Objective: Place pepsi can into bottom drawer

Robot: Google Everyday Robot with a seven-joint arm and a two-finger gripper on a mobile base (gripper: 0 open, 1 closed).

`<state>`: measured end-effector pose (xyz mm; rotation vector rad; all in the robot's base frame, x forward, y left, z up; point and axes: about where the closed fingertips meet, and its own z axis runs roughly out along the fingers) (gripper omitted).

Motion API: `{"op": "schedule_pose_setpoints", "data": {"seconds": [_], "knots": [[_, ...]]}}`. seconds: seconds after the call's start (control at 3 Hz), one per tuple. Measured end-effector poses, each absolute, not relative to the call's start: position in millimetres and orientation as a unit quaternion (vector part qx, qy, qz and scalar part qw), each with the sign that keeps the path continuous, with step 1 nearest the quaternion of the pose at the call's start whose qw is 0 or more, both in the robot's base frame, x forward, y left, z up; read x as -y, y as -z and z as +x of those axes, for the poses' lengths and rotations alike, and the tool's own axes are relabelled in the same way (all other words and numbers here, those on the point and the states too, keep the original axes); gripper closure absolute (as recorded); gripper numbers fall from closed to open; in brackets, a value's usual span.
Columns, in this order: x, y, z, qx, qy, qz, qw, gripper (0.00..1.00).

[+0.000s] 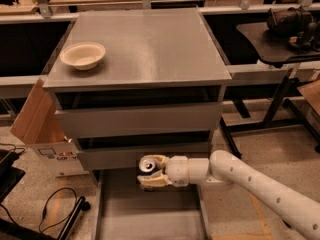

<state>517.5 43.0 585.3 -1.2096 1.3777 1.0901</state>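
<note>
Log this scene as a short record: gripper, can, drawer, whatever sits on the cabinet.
gripper: two-finger gripper on the white arm reaching in from the right, jaws closed on the can
can: small pepsi can with a silver pull-tab top, held upright over the rear of the open drawer
drawer: bottom drawer, a wide shallow grey tray, pulled out, floor bare where visible
bowl: cream-white round bowl, on the left side of the grey cabinet top
task state: can not yet released

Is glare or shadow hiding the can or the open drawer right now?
Camera view: no. The can shows a bright silver top in the gripper, over the back of the drawer; the drawer floor is dim but readable; mild sheen on the cabinet top.
</note>
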Motion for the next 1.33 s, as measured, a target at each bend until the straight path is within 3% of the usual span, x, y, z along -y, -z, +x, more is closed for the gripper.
{"op": "schedule_pose_setpoints", "data": {"seconds": [1.33], "knots": [[-115.7, -391.0, 498.5, -0.538, -0.52, -0.502, 0.432, 1.0]]}}
